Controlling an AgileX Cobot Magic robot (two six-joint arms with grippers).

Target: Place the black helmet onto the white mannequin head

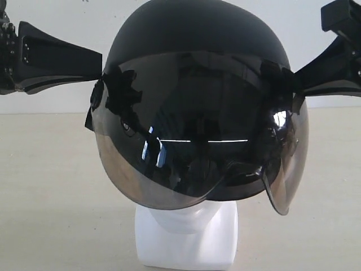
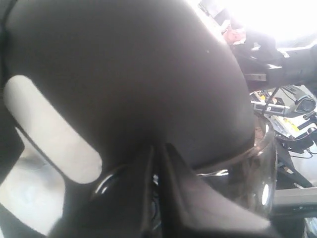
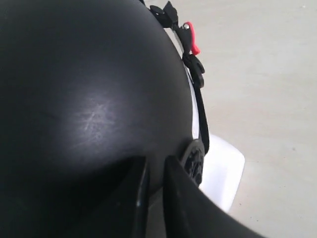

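Note:
The black helmet with its smoky visor sits over the white mannequin head, whose chin and blocky base alone show below the visor. My left gripper is shut on the helmet's left rim beside the visor hinge. My right gripper is shut on the right rim. In the left wrist view the gripper pinches the shell's edge. In the right wrist view the gripper clamps the shell's edge, with the white base below.
A pale tabletop surrounds the mannequin base, with a white wall behind. A helmet strap with a red buckle tab hangs along the rim. Lab equipment and cables show beyond the helmet in the left wrist view.

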